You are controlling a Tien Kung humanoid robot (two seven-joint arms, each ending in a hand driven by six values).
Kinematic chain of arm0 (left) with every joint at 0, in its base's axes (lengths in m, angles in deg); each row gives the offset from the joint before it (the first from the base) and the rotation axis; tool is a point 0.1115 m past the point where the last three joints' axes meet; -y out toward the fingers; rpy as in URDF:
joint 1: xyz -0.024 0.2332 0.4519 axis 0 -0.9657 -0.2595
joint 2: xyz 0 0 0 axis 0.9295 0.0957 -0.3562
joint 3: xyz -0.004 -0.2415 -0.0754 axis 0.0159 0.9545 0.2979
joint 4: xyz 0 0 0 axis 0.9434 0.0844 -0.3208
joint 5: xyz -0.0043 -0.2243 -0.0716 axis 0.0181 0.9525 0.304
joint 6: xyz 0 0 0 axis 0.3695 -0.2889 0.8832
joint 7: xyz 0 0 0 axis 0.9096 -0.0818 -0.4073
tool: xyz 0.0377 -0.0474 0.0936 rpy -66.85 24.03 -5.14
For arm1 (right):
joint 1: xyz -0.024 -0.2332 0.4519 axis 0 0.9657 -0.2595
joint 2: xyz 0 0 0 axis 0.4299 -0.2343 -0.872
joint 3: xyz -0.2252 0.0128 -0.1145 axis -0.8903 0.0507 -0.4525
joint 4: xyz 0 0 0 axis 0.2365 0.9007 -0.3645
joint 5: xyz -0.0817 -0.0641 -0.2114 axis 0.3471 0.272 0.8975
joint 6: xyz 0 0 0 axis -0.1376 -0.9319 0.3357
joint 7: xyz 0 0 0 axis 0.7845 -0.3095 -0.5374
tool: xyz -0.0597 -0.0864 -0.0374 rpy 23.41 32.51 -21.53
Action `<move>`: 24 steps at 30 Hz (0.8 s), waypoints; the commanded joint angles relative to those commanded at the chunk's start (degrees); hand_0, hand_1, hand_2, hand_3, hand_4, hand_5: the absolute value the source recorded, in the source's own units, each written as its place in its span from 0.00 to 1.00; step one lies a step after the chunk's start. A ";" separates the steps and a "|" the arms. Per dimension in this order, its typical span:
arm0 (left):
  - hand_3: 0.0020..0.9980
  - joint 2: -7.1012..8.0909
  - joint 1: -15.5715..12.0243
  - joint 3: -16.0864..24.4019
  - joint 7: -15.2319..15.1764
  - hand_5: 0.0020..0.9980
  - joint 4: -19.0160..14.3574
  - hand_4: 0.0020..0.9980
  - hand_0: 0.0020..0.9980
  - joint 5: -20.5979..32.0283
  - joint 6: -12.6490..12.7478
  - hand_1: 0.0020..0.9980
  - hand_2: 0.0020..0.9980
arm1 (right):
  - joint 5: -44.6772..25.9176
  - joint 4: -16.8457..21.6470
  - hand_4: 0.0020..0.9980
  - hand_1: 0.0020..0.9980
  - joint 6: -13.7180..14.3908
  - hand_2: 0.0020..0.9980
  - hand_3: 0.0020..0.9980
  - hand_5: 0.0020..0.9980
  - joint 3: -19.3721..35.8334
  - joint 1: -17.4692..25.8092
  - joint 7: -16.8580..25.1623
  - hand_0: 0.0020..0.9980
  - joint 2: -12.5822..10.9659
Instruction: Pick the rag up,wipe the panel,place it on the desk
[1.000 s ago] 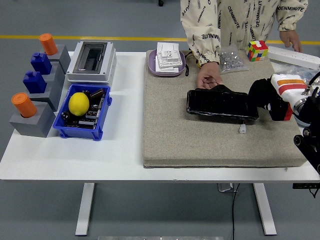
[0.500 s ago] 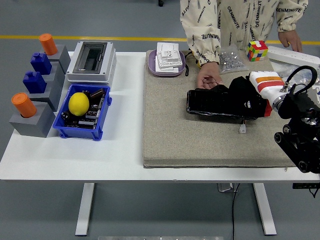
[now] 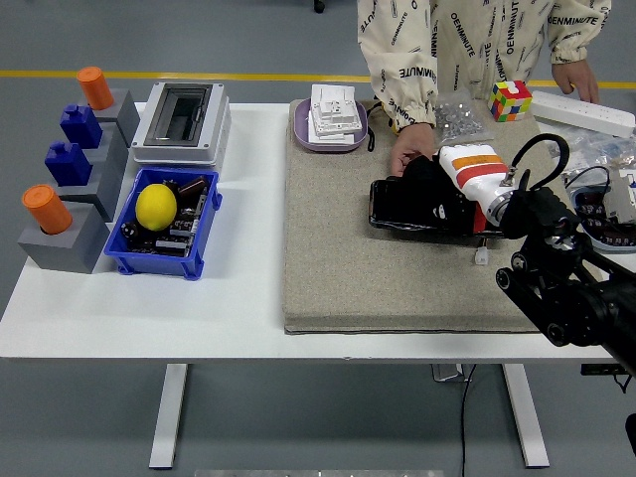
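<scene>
A person's hand (image 3: 409, 149) is steadying the black panel (image 3: 417, 207) on the grey mat (image 3: 378, 268); the right hand (image 3: 434, 187), grasping a dark rag (image 3: 422, 184), is pressing there. Excess sideways force risks sliding the panel or striking those fingers.

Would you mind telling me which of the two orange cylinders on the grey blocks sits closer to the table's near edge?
The orange cylinder on the front grey block, left of the blue bin; the other orange cylinder stands at the far corner.
</scene>
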 joint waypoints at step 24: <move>0.57 0.31 -0.38 -0.48 0.15 0.47 0.00 0.59 0.64 0.03 0.02 0.69 0.73 | -0.98 0.00 0.97 0.34 0.01 0.44 0.42 0.09 -5.90 -1.95 -0.07 0.17 6.29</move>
